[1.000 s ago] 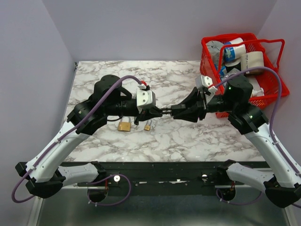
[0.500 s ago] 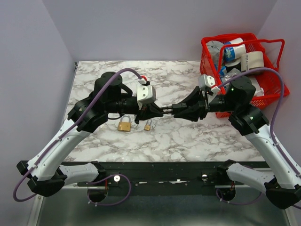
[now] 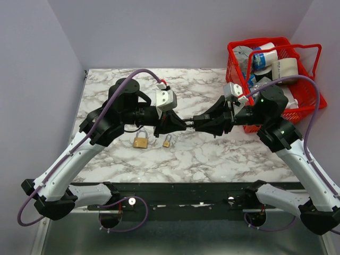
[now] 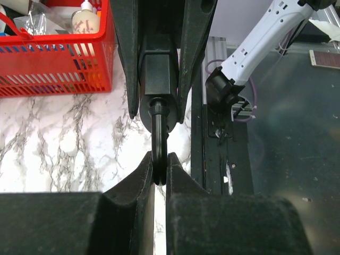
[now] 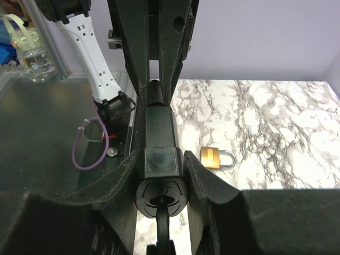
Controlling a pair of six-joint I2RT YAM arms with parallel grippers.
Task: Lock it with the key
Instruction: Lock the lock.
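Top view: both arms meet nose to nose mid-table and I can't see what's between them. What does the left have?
Observer: The left fingers pinch the shackle of a black padlock.
Operator: And the right?
Observer: The right fingers clamp its body, with the keyhole end facing the right wrist camera.
Operator: Is the key in?
Observer: A dark piece hangs from the keyhole, cropped at the frame edge. I cannot tell whether it is the key.
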